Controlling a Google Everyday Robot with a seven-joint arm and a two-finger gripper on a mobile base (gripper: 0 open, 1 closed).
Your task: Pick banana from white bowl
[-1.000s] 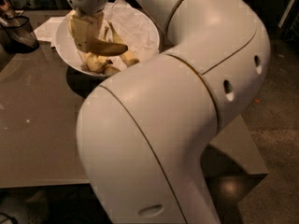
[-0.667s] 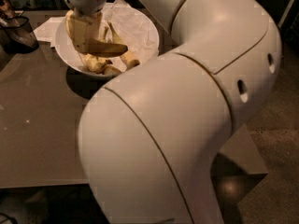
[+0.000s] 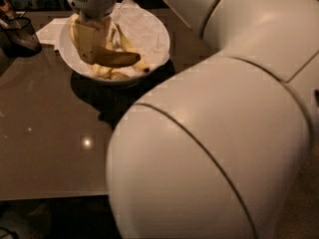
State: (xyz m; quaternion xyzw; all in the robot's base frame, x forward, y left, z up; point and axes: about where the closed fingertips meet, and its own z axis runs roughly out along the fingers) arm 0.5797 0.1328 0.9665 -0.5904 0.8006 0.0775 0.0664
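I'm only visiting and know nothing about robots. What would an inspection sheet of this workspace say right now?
Surface: glossy dark table with one small glare spot.
Job's things: banana is held above the white bowl, over crumpled white paper, with other bananas below it.
Clutter: dark container at the table's far left; a white sheet beside the bowl.
Grippers: gripper is just above the bowl, holding the banana.
Cables: nothing seen.
Surroundings: the robot's big white arm fills the foreground; the background is dark.
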